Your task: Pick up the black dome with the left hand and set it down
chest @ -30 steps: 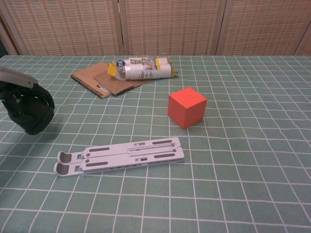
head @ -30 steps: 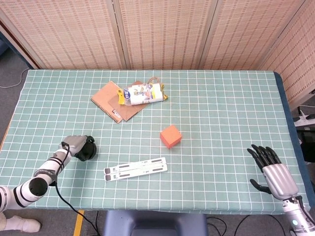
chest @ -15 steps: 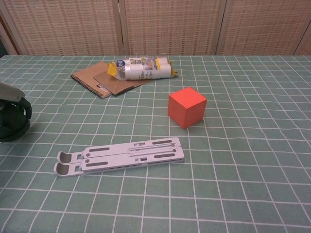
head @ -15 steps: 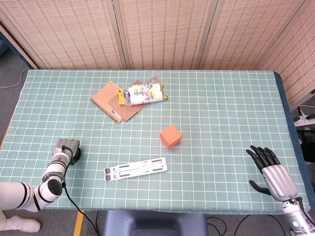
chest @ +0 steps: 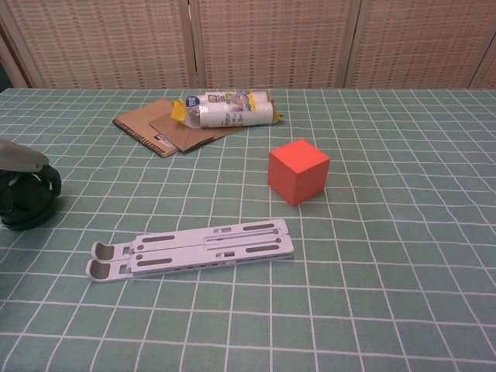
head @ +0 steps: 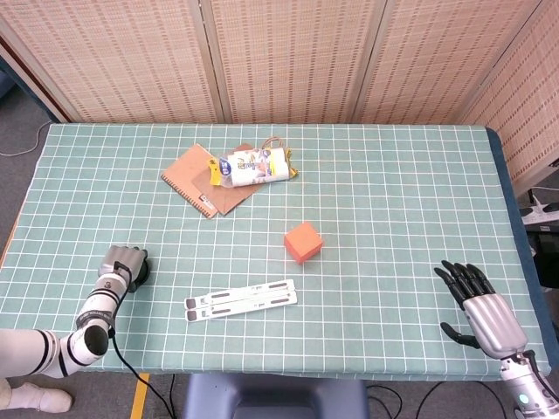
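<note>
The black dome (head: 141,270) is near the table's front left edge, mostly covered by my left hand (head: 121,262), whose fingers curl over its top and grip it. In the chest view the black dome (chest: 28,203) shows at the far left with its base down at the tablecloth, the left hand (chest: 18,156) on top of it. My right hand (head: 486,311) hovers by the front right corner with its fingers spread and nothing in it.
A white folded stand (head: 241,298) lies just right of the dome. An orange cube (head: 303,242) sits mid-table. At the back lie a brown notebook (head: 200,181) and a plastic-wrapped roll (head: 254,166). The table's left edge is close to my left hand.
My left hand carried the dome left and toward the front edge, lowering it to the cloth, then shifted slightly right. The right hand barely moved.
</note>
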Controlling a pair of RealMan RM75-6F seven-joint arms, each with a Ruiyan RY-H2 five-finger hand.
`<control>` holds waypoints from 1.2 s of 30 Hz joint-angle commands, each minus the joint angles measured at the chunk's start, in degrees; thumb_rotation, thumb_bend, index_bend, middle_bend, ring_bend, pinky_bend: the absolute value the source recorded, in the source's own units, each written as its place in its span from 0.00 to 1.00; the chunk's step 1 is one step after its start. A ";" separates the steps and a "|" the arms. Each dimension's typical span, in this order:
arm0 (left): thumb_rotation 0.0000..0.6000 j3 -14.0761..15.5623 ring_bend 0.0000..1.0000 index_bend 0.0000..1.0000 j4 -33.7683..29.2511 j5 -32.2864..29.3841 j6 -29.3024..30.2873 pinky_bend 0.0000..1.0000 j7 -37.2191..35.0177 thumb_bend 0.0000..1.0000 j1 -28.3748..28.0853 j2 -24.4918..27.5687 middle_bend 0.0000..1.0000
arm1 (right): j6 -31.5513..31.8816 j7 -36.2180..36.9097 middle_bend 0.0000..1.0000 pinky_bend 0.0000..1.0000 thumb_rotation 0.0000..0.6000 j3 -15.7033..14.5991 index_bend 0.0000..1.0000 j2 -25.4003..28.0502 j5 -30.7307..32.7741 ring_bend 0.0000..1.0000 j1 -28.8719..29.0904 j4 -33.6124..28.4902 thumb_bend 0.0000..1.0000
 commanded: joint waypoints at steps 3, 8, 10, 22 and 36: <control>1.00 -0.20 0.18 0.10 0.03 0.26 -5.33 0.21 -2.13 0.45 0.19 1.63 0.17 | -1.20 -0.54 0.00 0.00 1.00 -0.29 0.00 -0.17 0.18 0.00 0.36 -0.12 0.18; 1.00 -0.33 0.02 0.00 0.74 1.36 -8.02 0.13 -4.66 0.45 0.56 2.28 0.02 | -1.24 -1.25 0.00 0.00 1.00 -0.20 0.00 -0.26 0.33 0.00 0.38 -0.10 0.18; 1.00 -0.25 0.00 0.00 1.30 1.94 -8.87 0.12 -5.70 0.45 0.71 2.47 0.00 | -0.98 -1.25 0.00 0.00 1.00 -0.23 0.00 -0.21 0.24 0.00 0.27 -0.28 0.18; 1.00 -0.25 0.00 0.00 -0.42 9.78 -7.16 0.05 -10.60 0.44 2.62 4.38 0.00 | -0.73 -0.87 0.00 0.00 1.00 -0.45 0.00 0.06 -0.18 0.00 0.22 -0.55 0.18; 1.00 -0.60 0.00 0.00 -2.72 17.97 -6.14 0.03 -15.38 0.43 5.46 7.19 0.00 | -0.28 -1.12 0.00 0.00 1.00 -0.31 0.00 -0.10 -0.11 0.00 0.01 -0.55 0.18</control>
